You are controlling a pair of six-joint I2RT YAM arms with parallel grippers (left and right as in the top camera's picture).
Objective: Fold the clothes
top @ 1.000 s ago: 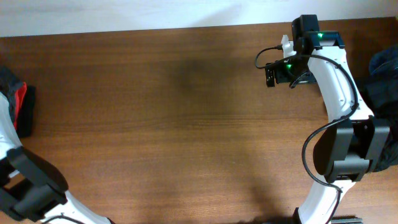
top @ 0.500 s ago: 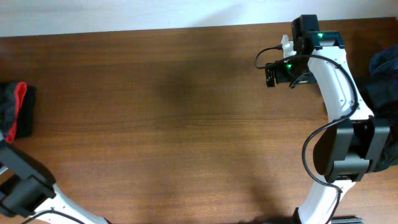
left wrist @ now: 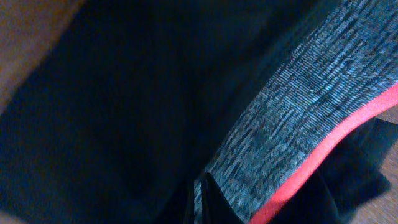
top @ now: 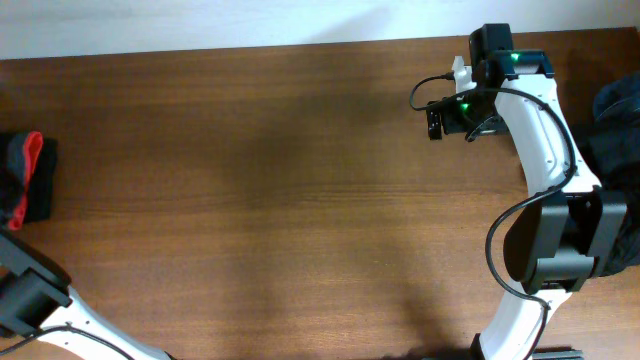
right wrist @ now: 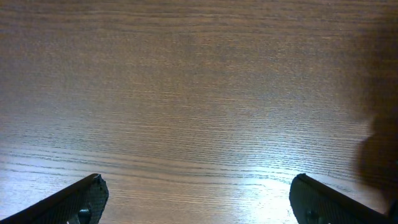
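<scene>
Your left gripper [left wrist: 200,202] sits nearly closed, empty and coming down over the long black soft pants [top: 28,185] bunched at the brown wooden table's [top: 300,200] left edge. Your right gripper [right wrist: 198,186] gapes wide above the tabletop.

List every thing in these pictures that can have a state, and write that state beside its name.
pants: bunched up, red inner edge showing, not yet laid flat.
left gripper: shut, holding nothing.
right gripper: open, holding nothing.
heap of garments: crumpled, with neither gripper on it.
</scene>
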